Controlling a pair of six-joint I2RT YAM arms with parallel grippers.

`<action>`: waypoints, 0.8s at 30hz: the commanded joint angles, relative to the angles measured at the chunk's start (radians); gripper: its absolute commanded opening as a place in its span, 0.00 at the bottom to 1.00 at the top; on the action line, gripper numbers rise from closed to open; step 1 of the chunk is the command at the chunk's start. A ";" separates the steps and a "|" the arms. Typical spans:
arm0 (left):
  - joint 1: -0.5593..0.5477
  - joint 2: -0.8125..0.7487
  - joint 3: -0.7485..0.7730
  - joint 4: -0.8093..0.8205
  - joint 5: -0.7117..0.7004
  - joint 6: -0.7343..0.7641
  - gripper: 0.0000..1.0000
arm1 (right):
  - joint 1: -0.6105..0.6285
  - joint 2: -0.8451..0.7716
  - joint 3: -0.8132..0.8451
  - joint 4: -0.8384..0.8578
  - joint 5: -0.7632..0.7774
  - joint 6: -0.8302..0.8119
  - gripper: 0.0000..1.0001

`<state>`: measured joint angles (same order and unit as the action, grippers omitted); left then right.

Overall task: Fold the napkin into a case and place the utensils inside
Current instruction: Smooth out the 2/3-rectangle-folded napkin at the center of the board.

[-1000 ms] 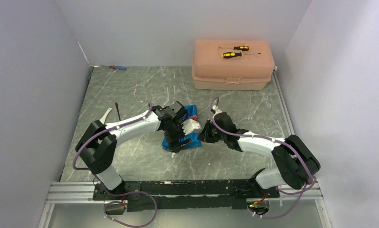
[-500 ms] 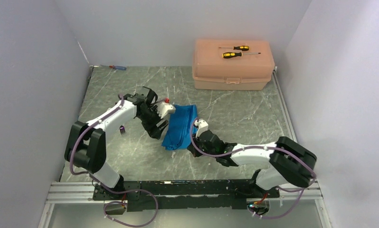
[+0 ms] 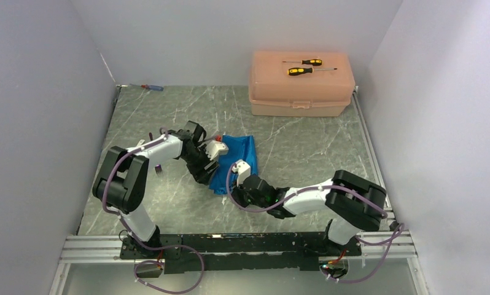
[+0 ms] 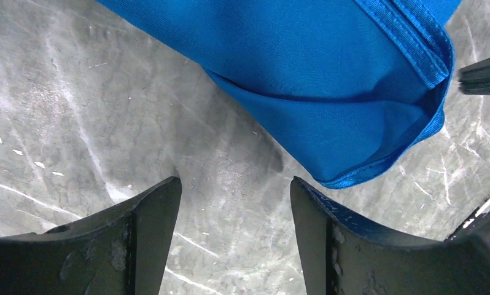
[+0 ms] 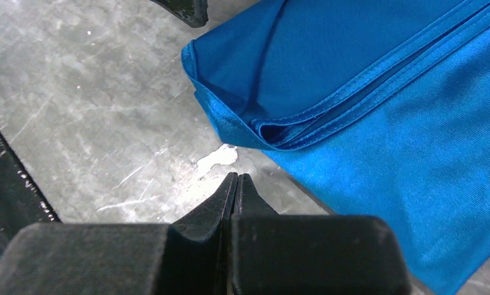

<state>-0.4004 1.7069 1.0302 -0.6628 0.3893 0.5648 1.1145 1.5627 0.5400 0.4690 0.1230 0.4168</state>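
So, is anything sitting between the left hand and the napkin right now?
Nothing visible. In the left wrist view the left hand is open, and only bare tabletop lies between it and the folded edge of the napkin.

Peach box (image 3: 298,101) far right w/ 2 yellow-black screwdrivers (image 3: 304,71) atop; small blue-red screwdriver (image 3: 151,87) far-left corner

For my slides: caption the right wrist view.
Shut right gripper beside a corner of the folded napkin on the table.
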 commanded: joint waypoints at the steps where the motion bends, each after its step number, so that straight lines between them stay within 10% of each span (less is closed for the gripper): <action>1: 0.003 -0.008 -0.056 0.085 0.000 0.020 0.72 | 0.004 0.058 0.056 0.075 0.026 -0.037 0.00; 24: 0.001 0.075 -0.103 0.172 -0.104 0.035 0.70 | 0.003 0.223 0.155 0.177 -0.010 -0.033 0.00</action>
<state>-0.4007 1.7058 0.9833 -0.4553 0.3477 0.5884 1.1152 1.7718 0.6617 0.5896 0.1207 0.3946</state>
